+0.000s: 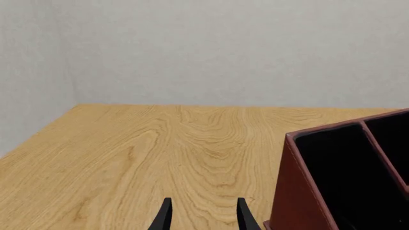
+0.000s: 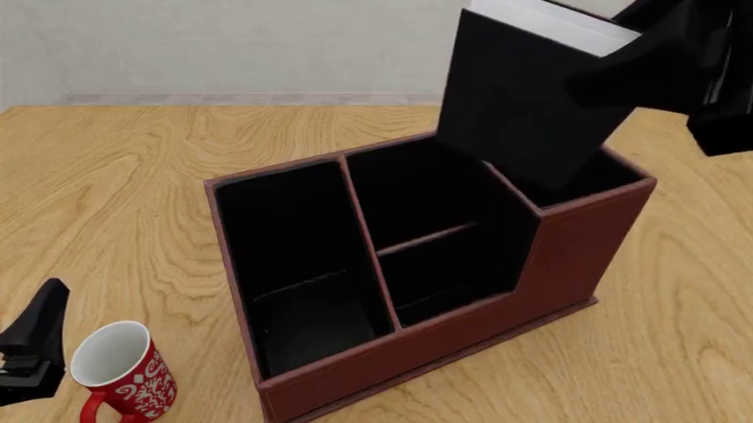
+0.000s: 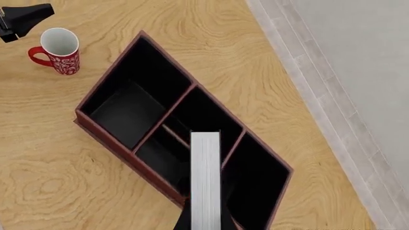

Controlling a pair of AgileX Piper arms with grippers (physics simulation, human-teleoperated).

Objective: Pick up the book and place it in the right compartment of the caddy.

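Note:
The reddish-brown caddy (image 2: 471, 339) stands mid-table, its black-lined sections open upward. My right gripper (image 2: 623, 75) is shut on the black book (image 2: 524, 106), holding it tilted with the white page edge up. The book's lower end hangs at the rim of the right compartment (image 2: 602, 172). In the right wrist view the page edge (image 3: 206, 177) lies over the divider beside that compartment (image 3: 255, 177). My left gripper (image 2: 35, 339) rests low at the table's near left, open and holding nothing, with its fingertips (image 1: 164, 215) pointing past the caddy's end wall (image 1: 297, 191).
A red mug (image 2: 118, 370) with a white inside stands near the front left, next to my left gripper; it also appears in the right wrist view (image 3: 57, 50). Bare wooden tabletop (image 1: 160, 153) stretches left of the caddy to a pale wall.

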